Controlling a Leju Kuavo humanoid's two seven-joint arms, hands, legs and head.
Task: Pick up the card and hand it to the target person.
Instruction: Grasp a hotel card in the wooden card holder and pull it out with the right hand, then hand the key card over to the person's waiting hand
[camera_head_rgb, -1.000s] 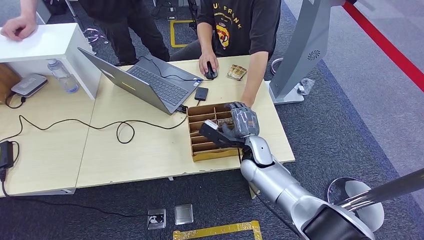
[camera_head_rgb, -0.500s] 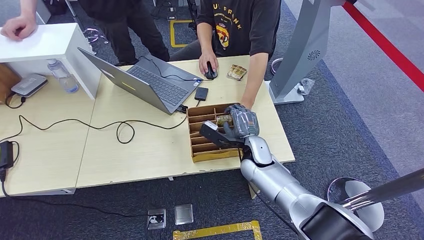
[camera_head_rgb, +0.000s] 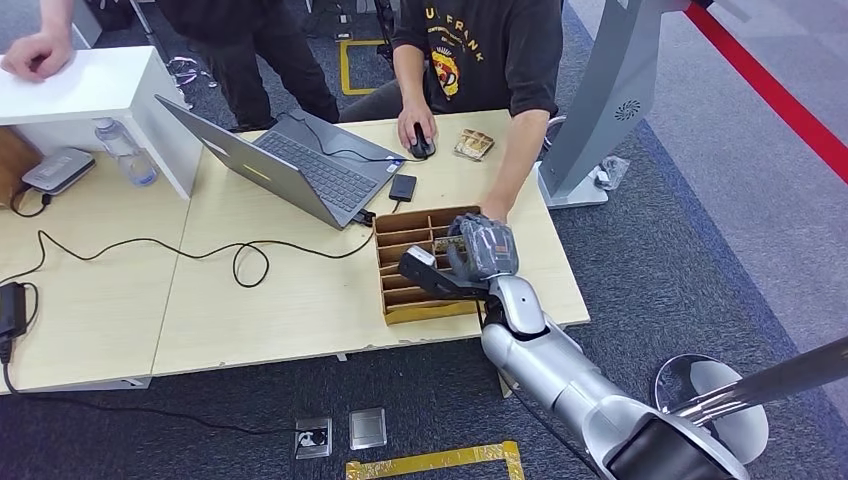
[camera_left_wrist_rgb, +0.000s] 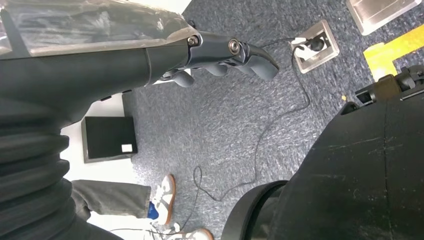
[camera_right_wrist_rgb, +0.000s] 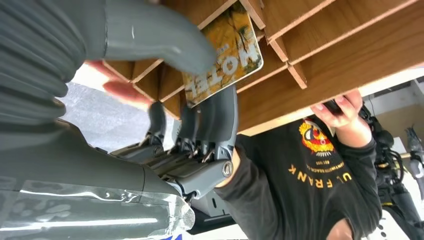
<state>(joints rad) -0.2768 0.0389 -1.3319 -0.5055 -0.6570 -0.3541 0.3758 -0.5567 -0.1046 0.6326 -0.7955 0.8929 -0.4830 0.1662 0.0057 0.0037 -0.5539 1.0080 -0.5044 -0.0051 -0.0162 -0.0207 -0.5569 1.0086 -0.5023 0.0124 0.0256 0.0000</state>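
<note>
Right hand reaches over the near-right table edge into the wooden divider tray, thumb and fingers pinching the card, which stands partly in its slot. Beyond, the seated person rests a hand by the tray, well placed to receive. Left hand hangs low, fingers curled, holding nothing.

Card, pinched in right hand: "MOTEL" reads plainly, smaller print beneath illegible. Black T-shirt on the person at the far side: "FRANK", preceded by letters cut off.
</note>
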